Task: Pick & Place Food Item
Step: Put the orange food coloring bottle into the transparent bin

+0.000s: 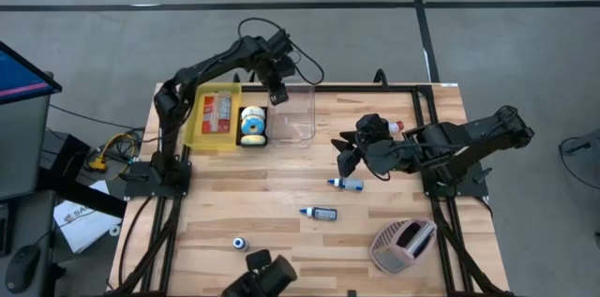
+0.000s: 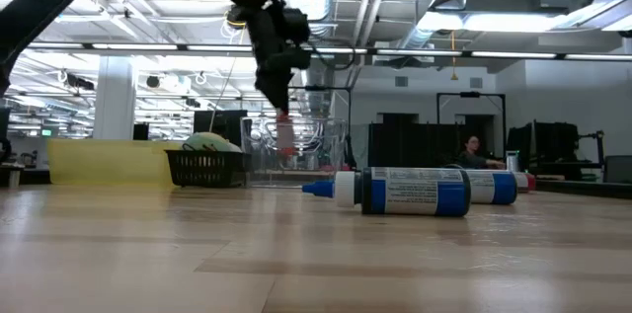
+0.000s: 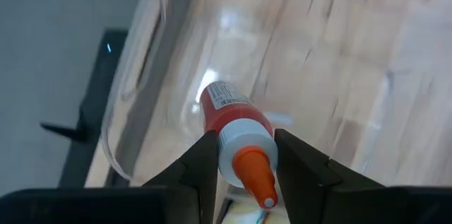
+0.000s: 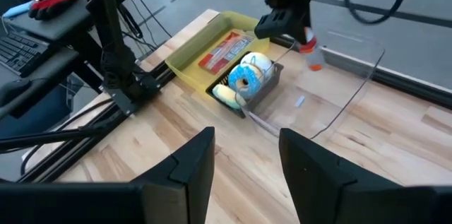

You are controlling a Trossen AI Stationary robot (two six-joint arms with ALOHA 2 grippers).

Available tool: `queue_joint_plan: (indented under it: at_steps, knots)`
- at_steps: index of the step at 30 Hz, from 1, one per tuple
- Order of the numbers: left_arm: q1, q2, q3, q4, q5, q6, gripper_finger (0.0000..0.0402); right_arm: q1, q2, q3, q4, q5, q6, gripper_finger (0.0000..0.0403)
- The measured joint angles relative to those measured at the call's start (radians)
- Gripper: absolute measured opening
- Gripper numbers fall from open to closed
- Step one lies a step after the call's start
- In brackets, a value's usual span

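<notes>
My left gripper [image 1: 277, 94] is shut on a red bottle [image 3: 224, 104] with a white collar and an orange nozzle. It holds the bottle above the clear plastic container [image 1: 298, 119] at the far middle of the table. In the low view the bottle [image 2: 284, 135] hangs below the gripper [image 2: 275, 66]. Beside the container stand a black basket of doughnuts [image 1: 253, 126] and a yellow tray [image 1: 214, 114] with a packet. My right gripper [image 1: 345, 152] hovers open right of centre, with nothing between its fingers [image 4: 198, 160]. My left gripper pinches the bottle's white collar [image 3: 240, 143], just below the orange nozzle [image 3: 256, 174], between its two fingers [image 3: 205, 164]. The fingers come from above, slanting steeply down. The bottle hangs bottom-down with its nozzle toward the wrist, lifted clear over the clear container.
Two blue-labelled bottles [image 1: 347, 184] [image 1: 321, 213] lie on the wood near the middle, with a small round item [image 1: 240, 242] near the front. A grey-and-pink object [image 1: 403, 244] sits at the front right. Another small bottle [image 1: 394, 126] lies behind my right gripper.
</notes>
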Motion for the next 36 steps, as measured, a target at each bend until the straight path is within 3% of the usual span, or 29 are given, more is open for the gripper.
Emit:
queue_joint_plan:
  at_steps: [9,27,36]
  knots:
    - [0.021,0.023,-0.007,-0.022,-0.001,0.05,0.0108,-0.033,0.0,0.0,0.0,-0.007,-0.012,0.0152]
    - [0.011,0.024,-0.136,0.016,-0.008,0.07,0.0108,-0.046,0.0,0.0,0.003,0.004,-0.019,0.0152]
    - [0.011,0.024,-0.137,0.061,-0.055,0.07,0.0228,-0.046,0.0,0.0,0.003,0.002,-0.028,0.0152]
